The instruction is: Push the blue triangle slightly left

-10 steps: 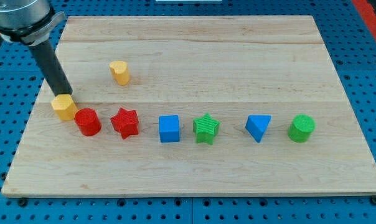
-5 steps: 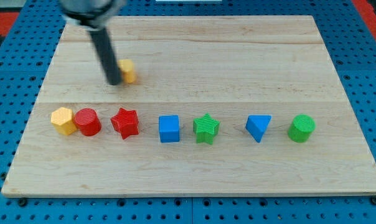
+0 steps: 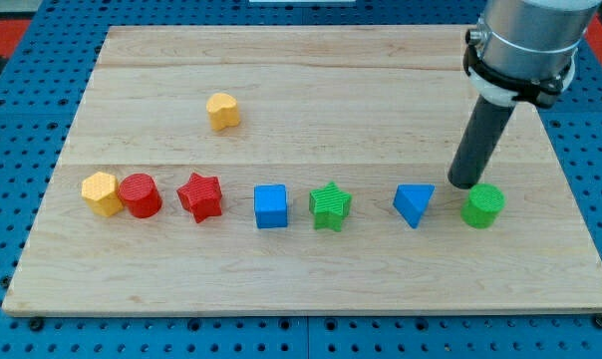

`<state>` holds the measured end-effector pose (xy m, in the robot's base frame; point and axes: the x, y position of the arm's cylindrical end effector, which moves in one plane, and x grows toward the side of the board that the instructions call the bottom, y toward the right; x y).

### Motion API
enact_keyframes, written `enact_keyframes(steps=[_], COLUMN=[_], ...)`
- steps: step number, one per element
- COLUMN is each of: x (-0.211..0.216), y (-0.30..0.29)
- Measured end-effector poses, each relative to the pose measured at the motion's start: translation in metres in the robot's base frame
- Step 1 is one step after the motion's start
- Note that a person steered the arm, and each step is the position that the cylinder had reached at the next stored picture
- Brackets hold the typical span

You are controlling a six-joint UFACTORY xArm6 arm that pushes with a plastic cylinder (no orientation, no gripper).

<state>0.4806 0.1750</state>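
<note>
The blue triangle lies on the wooden board in the row of blocks, right of centre. My tip rests on the board just to the triangle's upper right, between it and the green cylinder, close to the cylinder's upper left edge. A small gap separates the tip from the triangle. The rod rises to the arm's grey body at the view's top right.
Left of the triangle the row holds a green star, a blue cube, a red star, a red cylinder and a yellow hexagon. A yellow heart-like block sits apart, upper left.
My tip has swept from the board's left side to the right, ending beside the blue triangle. The upper yellow block has shifted slightly right; the yellow hexagon now touches the red cylinder.
</note>
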Motion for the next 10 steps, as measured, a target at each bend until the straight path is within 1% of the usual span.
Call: enact_keyframes(steps=[4, 5, 6, 9, 10], x=[0.018, 0.027, 0.047, 0.055, 0.074], y=[-0.024, -0.035, -0.036, -0.071, -0.063])
